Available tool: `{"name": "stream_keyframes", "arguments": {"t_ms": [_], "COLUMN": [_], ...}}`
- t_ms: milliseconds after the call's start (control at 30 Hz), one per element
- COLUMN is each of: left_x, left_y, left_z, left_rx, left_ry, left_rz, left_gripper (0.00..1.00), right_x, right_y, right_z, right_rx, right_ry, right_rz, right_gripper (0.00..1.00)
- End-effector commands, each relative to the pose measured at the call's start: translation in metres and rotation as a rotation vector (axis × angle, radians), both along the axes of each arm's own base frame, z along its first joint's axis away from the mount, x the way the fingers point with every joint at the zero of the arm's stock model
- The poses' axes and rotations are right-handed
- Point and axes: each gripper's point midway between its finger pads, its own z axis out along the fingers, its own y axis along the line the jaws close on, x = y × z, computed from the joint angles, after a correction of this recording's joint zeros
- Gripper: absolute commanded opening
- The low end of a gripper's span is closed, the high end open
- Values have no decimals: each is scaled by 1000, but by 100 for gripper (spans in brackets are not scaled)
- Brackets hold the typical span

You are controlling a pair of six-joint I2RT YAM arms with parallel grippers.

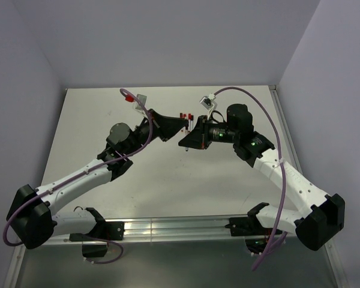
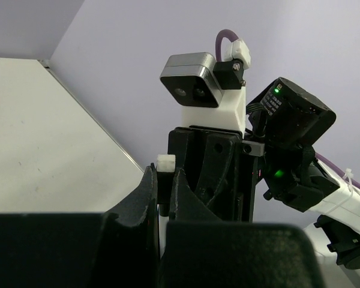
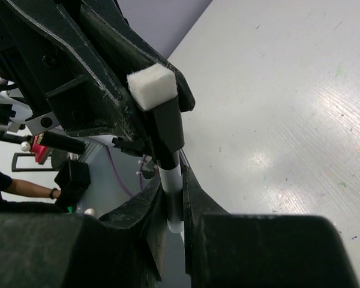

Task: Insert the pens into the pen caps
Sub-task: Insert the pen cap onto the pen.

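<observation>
I judge the pen (image 3: 167,129) light, stiff and slippery, so the right gripper (image 3: 174,180) pinches its white barrel, not the soft felt eraser (image 3: 151,87), above the middle of the table (image 1: 156,192); the jaws of the left gripper (image 2: 165,180) press together on a white-ended piece (image 2: 166,162).

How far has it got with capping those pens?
A capped pen shows. In hand: the right gripper clamps a white pen whose tip is in a black cap; the left gripper is shut on that white-ended cap. Left: with that tip covered, letting go of the pen is ahead.
</observation>
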Motion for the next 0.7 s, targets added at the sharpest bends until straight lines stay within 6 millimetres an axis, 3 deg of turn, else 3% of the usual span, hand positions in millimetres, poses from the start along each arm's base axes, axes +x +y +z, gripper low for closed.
{"name": "stream_keyframes", "arguments": {"t_ms": [0,667], "left_x": [-91,-97], "left_y": [-23,-7], "left_z": [-62,-93], "left_rx": [191,272], "left_ry": [118,176], "left_rz": [-390,-358], "left_gripper": [0,0], "right_x": [77,81], "right_y": [-32,-37], "right_z": [71,70], "right_rx": [116,114], "right_ry": [-282,-280], "right_rz": [-361,-378], "right_gripper": [0,0]}}
